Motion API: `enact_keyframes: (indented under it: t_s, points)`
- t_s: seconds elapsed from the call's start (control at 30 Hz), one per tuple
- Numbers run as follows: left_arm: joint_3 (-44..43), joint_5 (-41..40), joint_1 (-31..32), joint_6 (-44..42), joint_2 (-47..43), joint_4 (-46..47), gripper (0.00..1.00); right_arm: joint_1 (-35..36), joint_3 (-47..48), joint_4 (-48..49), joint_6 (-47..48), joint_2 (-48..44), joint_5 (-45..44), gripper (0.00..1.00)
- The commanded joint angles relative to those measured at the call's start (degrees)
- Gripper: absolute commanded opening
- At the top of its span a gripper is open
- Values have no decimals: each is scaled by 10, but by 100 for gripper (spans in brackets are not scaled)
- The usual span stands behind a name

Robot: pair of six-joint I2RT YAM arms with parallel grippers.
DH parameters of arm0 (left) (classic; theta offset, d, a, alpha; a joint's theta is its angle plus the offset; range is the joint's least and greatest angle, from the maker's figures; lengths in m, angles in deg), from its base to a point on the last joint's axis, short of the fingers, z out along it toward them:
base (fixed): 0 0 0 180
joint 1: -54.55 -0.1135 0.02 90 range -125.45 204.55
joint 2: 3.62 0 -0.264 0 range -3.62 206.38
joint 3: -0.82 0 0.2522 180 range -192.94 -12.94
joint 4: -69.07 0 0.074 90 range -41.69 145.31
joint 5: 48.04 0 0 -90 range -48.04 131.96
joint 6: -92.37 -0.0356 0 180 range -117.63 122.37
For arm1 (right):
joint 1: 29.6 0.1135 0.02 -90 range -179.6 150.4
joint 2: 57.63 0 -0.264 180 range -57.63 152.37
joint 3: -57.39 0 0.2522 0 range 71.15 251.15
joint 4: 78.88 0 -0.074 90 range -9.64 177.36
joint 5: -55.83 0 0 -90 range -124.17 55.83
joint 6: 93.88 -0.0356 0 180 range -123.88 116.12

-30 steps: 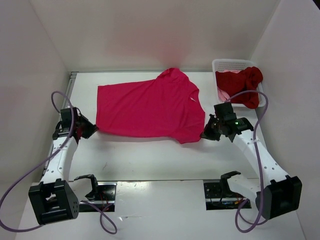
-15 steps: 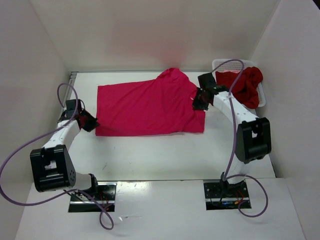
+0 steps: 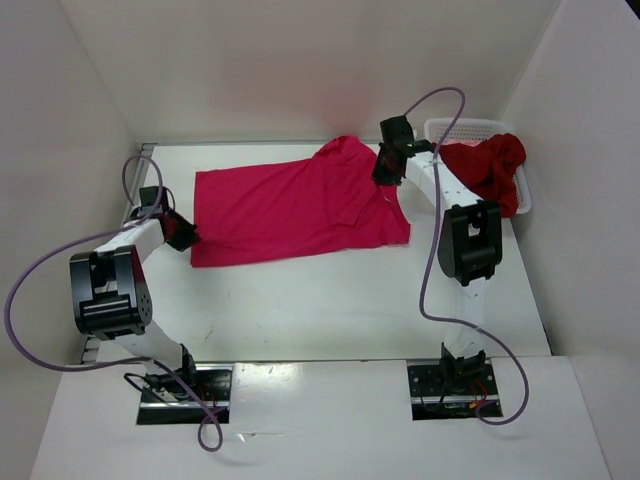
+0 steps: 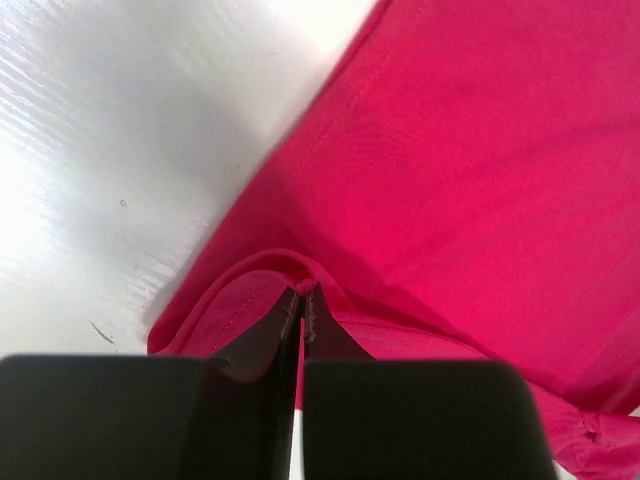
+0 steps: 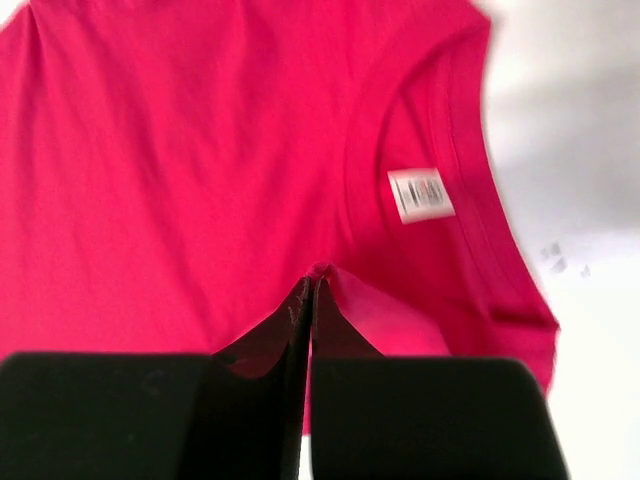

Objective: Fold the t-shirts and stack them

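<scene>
The bright magenta-pink t-shirt (image 3: 300, 210) lies spread across the table, its near edge doubled back. My left gripper (image 3: 187, 237) is at the shirt's left edge, shut on a pinched fold of hem (image 4: 303, 292). My right gripper (image 3: 384, 179) is over the collar end, shut on a raised ridge of the same cloth (image 5: 314, 274) just beside the white neck label (image 5: 420, 194). A dark red t-shirt (image 3: 494, 166) is bunched in the basket at the back right. A bit of light salmon-pink cloth shows beside it.
The white mesh basket (image 3: 468, 125) stands in the back right corner against the wall. White walls close in the table on the left, back and right. Purple cables loop above both arms.
The right gripper has carried the shirt's near right corner back toward the collar. The left gripper has drawn the left corner slightly back. The near edge now lies folded over.
</scene>
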Motion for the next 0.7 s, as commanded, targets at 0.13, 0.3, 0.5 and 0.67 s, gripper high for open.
enact_keyframes:
  t_s: [0.13, 0.3, 0.5, 0.67]
  points:
    - [-32, -29, -2, 25, 36, 36, 0, -5, 97, 11, 15, 75, -33, 0]
    - [-42, -29, -2, 46, 61, 66, 4, -5, 150, -5, 9, 127, -44, 0]
    - [-55, -35, -7, 47, 61, 60, 16, -11, 167, -5, -1, 132, -55, 0]
    - [-40, -35, -19, 40, 22, 60, 53, -11, 174, -10, -1, 124, -42, 25]
